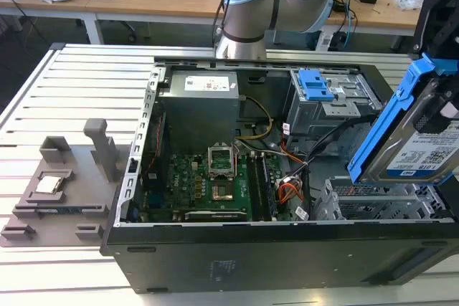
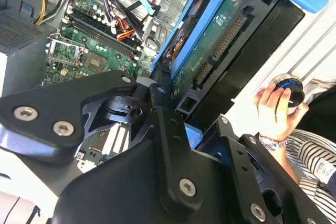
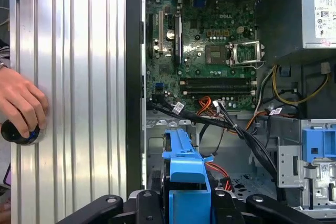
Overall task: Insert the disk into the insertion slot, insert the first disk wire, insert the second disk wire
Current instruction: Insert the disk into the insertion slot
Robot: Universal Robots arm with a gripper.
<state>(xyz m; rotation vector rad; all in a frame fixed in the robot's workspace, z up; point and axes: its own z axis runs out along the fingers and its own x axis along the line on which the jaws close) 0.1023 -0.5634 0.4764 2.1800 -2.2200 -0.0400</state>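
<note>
Over the slot (image 1: 373, 206), at the exterior view's right end of the open case (image 1: 215, 263): disk (image 1: 412, 145), held in the air, not yet in the bay. Contact between its low end and the cage top: cannot tell.

Grip: gripper (image 3: 186, 203) closed on the disk, fingers (image 2: 170, 135) pressed against opposite broad faces of the disk; jaw gap equal to the disk's thickness, nothing else held.

Orientation, exterior view: steeply tilted; long axis rising from the low end, near the wires (image 1: 290, 190), to the high end tab toward the exterior view's right. Label face turned toward the camera.

Orientation, second wrist view: green circuit board (image 2: 220, 40) side facing the camera, connector pins exposed along its edge.

Orientation, first wrist view: seen end-on, carrier extending toward the motherboard (image 3: 210, 51).

Surroundings: wires lying between motherboard and cage, apart from the disk. Grey cage with blue latch plate (image 1: 315, 84) farther from the exterior camera than the slot, beside the power supply (image 1: 197, 102). Outside the case, on the ribbed table (image 3: 79, 77): a person's hand (image 3: 21, 100) on a black knob (image 3: 18, 132).
</note>
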